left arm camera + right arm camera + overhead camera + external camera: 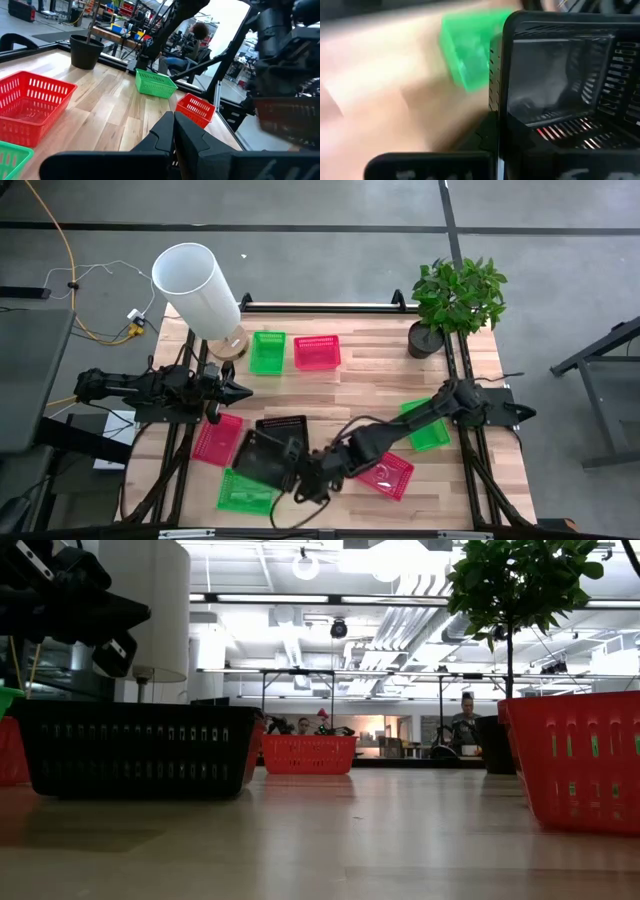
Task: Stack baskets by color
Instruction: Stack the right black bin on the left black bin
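Observation:
My right gripper (300,468) reaches across the table to its near middle and is shut on a black basket (262,460), which it holds tilted in the air; the low view does not show it. A second black basket (283,426) stands on the table just beyond it. Pink baskets (385,475) lie at the left (218,438), the far middle (317,352) and under the right arm. Green baskets lie at the far middle (267,352), the near edge (245,492) and the right (430,425). My left gripper (240,392) waits shut at the left. My right gripper (495,142) holds the black basket by one side wall (499,100) at the rim, the wall running in between the two fingers. The fingers come slanting down from the table's right. The basket is lifted clear of the table and tilted, its hollow toward the wrist camera.
A tall white cylinder (197,288) stands at the far left corner and a potted plant (455,305) at the far right corner. Bare wood lies in the middle of the table (360,395).

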Robot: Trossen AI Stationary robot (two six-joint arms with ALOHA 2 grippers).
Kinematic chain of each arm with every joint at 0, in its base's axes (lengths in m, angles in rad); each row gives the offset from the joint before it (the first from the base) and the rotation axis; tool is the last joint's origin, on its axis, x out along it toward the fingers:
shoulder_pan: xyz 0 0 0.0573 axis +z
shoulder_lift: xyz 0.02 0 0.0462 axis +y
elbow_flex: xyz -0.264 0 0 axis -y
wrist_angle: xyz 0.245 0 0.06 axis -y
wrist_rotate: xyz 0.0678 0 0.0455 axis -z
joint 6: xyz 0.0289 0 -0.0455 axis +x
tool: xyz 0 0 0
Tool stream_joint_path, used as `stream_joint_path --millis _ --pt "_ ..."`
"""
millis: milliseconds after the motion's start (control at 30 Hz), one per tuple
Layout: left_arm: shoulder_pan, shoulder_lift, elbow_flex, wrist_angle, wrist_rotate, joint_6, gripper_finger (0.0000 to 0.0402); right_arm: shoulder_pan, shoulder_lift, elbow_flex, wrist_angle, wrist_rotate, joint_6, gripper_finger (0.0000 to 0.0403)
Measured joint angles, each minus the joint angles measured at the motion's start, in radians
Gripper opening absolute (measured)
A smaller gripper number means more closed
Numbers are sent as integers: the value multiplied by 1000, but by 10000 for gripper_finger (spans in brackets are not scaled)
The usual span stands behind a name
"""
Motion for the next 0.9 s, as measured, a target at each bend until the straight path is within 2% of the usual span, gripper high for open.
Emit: stream_joint_path --millis 100,267,467,700,900 --pt "0 0 0 0 0 0 1 -24 3 0 -70 29 -160 0" --pt "0 0 0 0 0 0 1 -56 28 0 -181 175 -465 0" --pt "0 0 0 0 0 0 1 -96 69 0 -207 206 -646 0" --pt "0 0 0 0 0 0 1 -142 101 0 -226 176 -658 0" --pt "0 0 0 0 0 0 1 -162 109 0 -225 86 -616 0"
